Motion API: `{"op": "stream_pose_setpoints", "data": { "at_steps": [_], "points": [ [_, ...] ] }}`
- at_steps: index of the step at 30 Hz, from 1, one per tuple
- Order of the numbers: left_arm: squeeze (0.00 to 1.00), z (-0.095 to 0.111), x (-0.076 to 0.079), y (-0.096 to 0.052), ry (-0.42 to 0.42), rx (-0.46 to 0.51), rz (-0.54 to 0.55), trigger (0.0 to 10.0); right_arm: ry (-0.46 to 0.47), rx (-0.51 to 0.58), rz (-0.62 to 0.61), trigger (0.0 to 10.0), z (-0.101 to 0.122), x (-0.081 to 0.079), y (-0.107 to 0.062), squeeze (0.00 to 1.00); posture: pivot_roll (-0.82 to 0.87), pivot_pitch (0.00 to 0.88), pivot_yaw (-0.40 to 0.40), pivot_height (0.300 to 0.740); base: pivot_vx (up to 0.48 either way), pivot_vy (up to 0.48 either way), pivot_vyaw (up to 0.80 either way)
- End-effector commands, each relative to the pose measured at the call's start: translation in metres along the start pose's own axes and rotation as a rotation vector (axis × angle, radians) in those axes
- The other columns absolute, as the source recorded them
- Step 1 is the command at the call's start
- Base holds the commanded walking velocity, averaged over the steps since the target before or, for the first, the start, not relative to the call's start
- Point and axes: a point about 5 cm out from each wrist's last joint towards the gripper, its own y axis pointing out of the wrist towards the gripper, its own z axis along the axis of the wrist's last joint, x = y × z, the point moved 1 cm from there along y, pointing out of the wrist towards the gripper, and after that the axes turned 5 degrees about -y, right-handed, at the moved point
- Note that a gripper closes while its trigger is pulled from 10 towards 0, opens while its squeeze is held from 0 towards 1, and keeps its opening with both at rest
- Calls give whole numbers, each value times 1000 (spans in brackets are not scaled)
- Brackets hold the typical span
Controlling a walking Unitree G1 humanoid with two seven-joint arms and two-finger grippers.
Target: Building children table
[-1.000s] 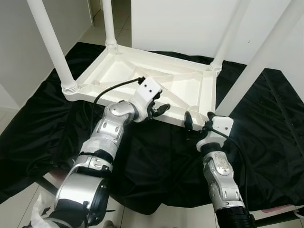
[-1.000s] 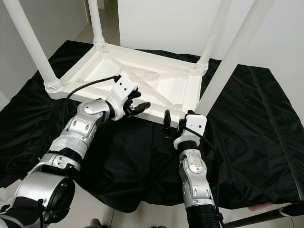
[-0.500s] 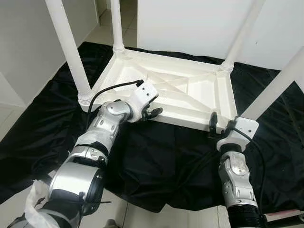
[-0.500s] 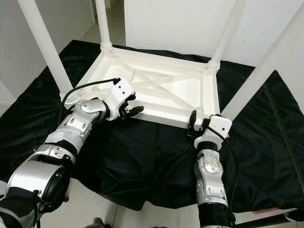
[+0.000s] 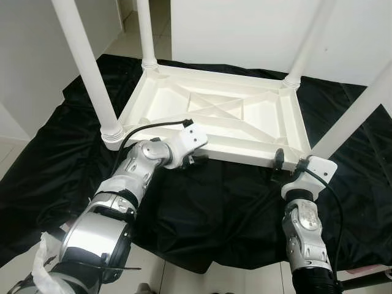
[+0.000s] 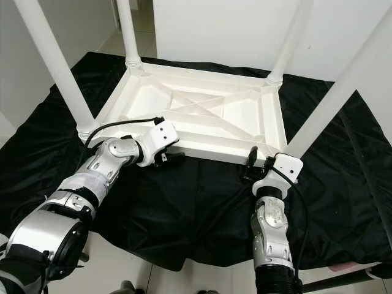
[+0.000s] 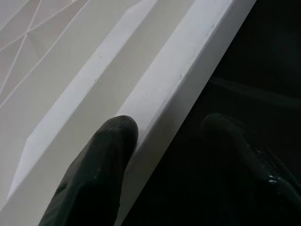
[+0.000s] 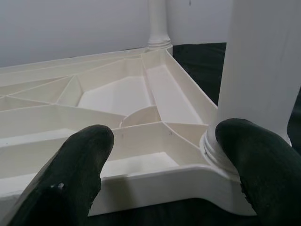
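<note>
Table (image 5: 233, 116): white plastic kids' table, upside down on a black cloth (image 5: 208, 202) spread over a work table; four legs (image 5: 86, 67) already in their corner sockets, pointing up.
Underside: ribbed, shallow open bays between the ribs, nothing lying in them (no screws or loose parts that I can see).
Handling: looks light and stiff, hollow moulded plastic; smooth so prob. slippery on the black fingers; legs tall, so it may be top-heavy when tipped over.
Where to hold: near rim w/ both grippers, or low on a leg by its collar; the rim gives a thin lip to pinch.
Left gripper (image 7: 178, 141): at the near rim, fingers apart, one finger (image 7: 101, 160) on the inner side of the rim, the other outside over the cloth; straddles the edge, not clamped yet.
Right gripper (image 8: 169, 160): at the near right corner, fingers wide apart, one by the leg collar, other over a rib bay; holds nothing.
Step (my guess): set to grip the rim and turn the table upright.
</note>
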Motion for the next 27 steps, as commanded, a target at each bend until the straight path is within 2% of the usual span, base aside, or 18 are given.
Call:
{"op": "stream_pose_setpoints", "data": {
  "at_steps": [1, 5, 14, 18, 23, 27],
  "points": [
    [0, -7, -11, -1, -4, -7, 257, 10000, -5, -19, 4, 10000, -4, -1, -1, 0, -48, 85, 14, 740, 0, 0, 0],
    [0, -18, -16, -3, -65, -73, 313, 10000, 2, -7, 57, 10000, -1, -13, -1, 0, -51, 82, 15, 740, 0, 0, 0],
    [0, -25, -28, -8, -91, -126, 399, 10000, 2, -8, 76, 10000, -1, -16, 0, 0, -52, 84, 10, 740, 0, 0, 0],
    [0, -29, -44, -18, -118, -156, 522, 10000, 6, -6, 86, 10000, 0, -19, 1, 0, -52, 84, 8, 740, 0, 0, 0],
    [0, -30, -46, -20, -108, -165, 528, 10000, 8, -7, 89, 10000, 0, -20, 1, 0, -59, 88, 11, 740, 0, 0, 0],
    [0, -28, -39, -15, -94, -152, 455, 9882, 10, -13, 94, 10000, -2, -21, -1, 0, -60, 89, 13, 740, 0, 0, 0]
  ]
}}
